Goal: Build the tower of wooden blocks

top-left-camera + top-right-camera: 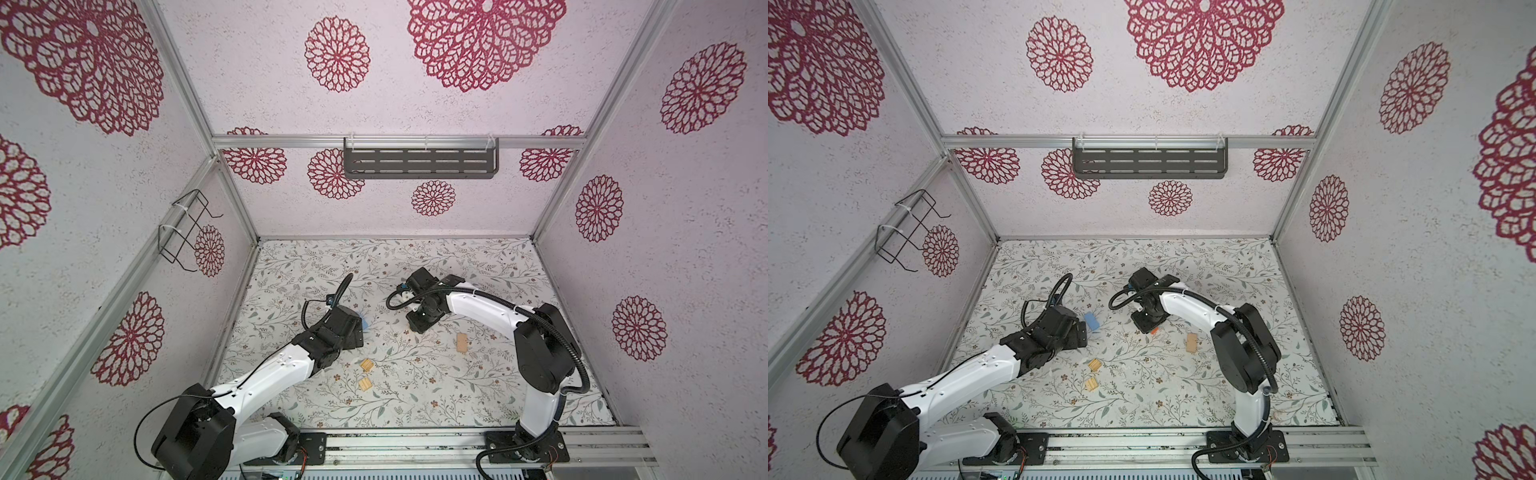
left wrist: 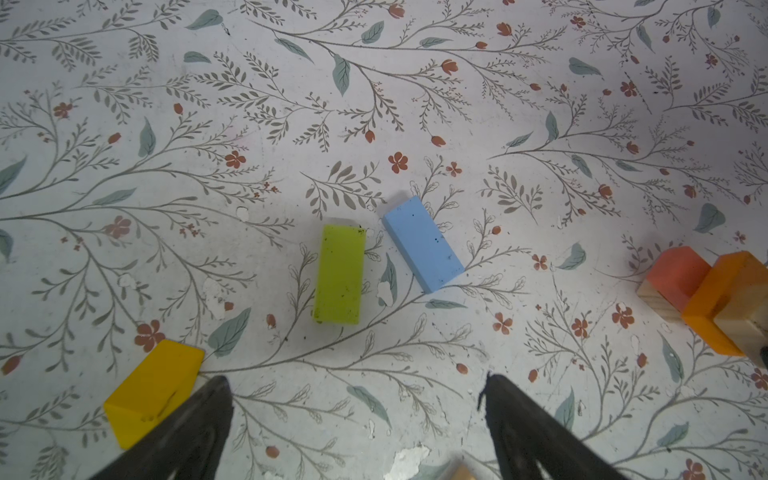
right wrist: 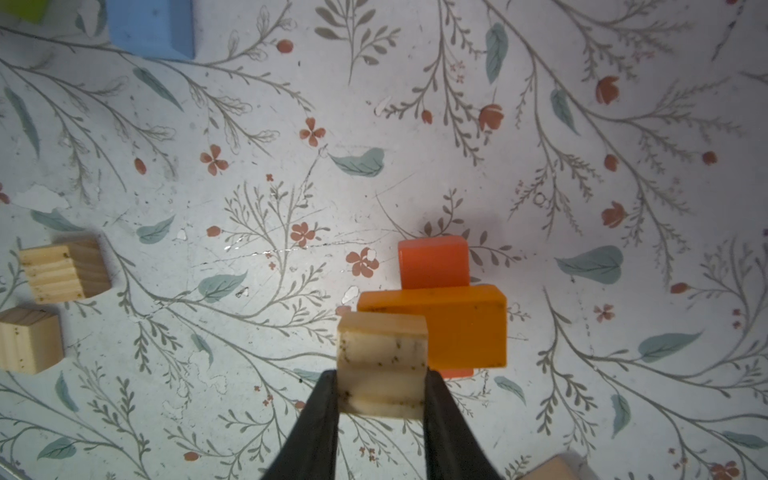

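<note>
Right wrist view: the right claw (image 3: 381,376) is clenched on a grooved tan block (image 3: 382,353), one finger pressed to each side face. The block hangs at the near corner of the wood block tower (image 3: 478,303) (a low one), which here shows as an orange block (image 3: 465,332) lying crosswise on a red-orange block (image 3: 434,264). I cannot tell whether the held piece touches the orange one.

In the left wrist view a plain tan piece (image 2: 654,296) shows under the end of the red-orange block. The left claw (image 2: 355,379) is released, its fingers spread wide above the flowered worktop (image 2: 374,104) with nothing between them. Ahead of it lie a green block (image 2: 338,274) and a blue block (image 2: 422,245), flat, just beside each other and not touching. A yellow block (image 2: 153,390) lies flat beside one finger, which hides its near corner.

In a top view the tower stands near the middle of the worktop, almost wholly hidden under the right arm's wrist, so only a sliver of orange peeks out. Of the loose wood blocks, a lone tan block (image 1: 1191,343) lies near the tower on the right arm's side. A pair of tan blocks (image 1: 1095,365) lies nearer the front, between the two arms.
</note>
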